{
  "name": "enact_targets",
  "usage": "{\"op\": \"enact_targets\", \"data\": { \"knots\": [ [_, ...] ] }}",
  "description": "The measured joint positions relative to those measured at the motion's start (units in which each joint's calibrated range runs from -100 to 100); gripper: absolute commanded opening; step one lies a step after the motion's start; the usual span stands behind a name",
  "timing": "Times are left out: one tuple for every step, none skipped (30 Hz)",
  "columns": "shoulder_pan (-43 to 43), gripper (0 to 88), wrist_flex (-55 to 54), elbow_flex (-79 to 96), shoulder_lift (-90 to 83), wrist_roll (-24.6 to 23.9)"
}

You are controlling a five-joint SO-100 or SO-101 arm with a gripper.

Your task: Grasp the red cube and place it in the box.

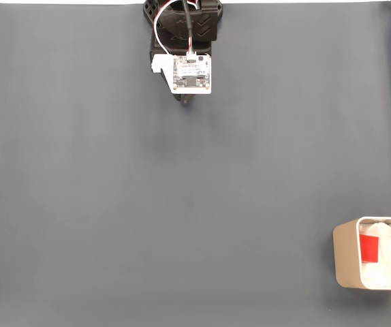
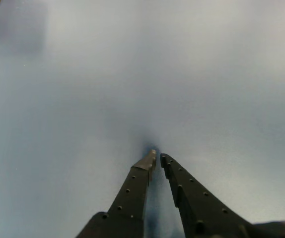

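The red cube [image 1: 369, 248] already lies inside the box [image 1: 343, 257], on the white padding [image 1: 388, 262] at the lower right of the fixed view, so I judge the placing done. My claw [image 2: 157, 158] sits well apart from it, near the top edge by my base, fingers nearly together with nothing between them, tips low over the grey mat [image 1: 114, 191]. Best I simply rest here, steady.

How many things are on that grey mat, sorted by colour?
Red: 1, the red cube, lying in the box
Tan: 1, the box, at the lower right of the fixed view
Black: 1, the robot arm at the top edge
Total: 3
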Motion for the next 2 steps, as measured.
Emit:
{"op": "enact_targets", "data": {
  "knots": [
    [0.0, 0.0, 0.0, 0.0, 0.0, 0.0],
    [0.0, 0.0, 0.0, 0.0, 0.0, 0.0]
  ]
}}
